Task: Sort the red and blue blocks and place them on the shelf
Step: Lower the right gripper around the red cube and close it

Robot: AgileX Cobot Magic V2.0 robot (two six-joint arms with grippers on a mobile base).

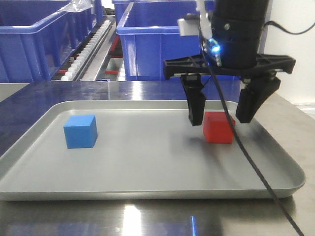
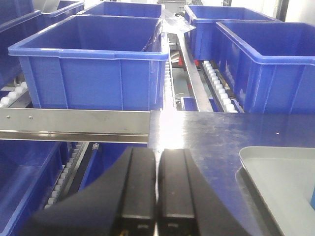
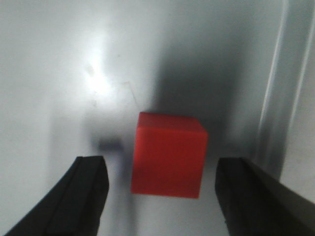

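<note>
The red block [image 1: 218, 127] rests on the right side of the grey tray [image 1: 147, 162], and the blue block [image 1: 80, 131] sits on its left side. My right gripper [image 1: 220, 117] hangs open just above the red block, one finger to each side and neither touching. From the right wrist, the red block [image 3: 169, 155] lies between the spread fingers of the right gripper [image 3: 161, 163]. My left gripper [image 2: 157, 153] is shut with nothing in it, off the tray's left, facing the shelf's steel rail [image 2: 74, 123].
Large blue bins [image 1: 157, 44] stand behind the tray, with a roller track [image 1: 91, 46] between them. More blue bins [image 2: 93, 64] fill the left wrist view. A black cable [image 1: 246, 152] from the right arm hangs across the tray's right side. The tray's corner [image 2: 275, 172] lies right of the left gripper.
</note>
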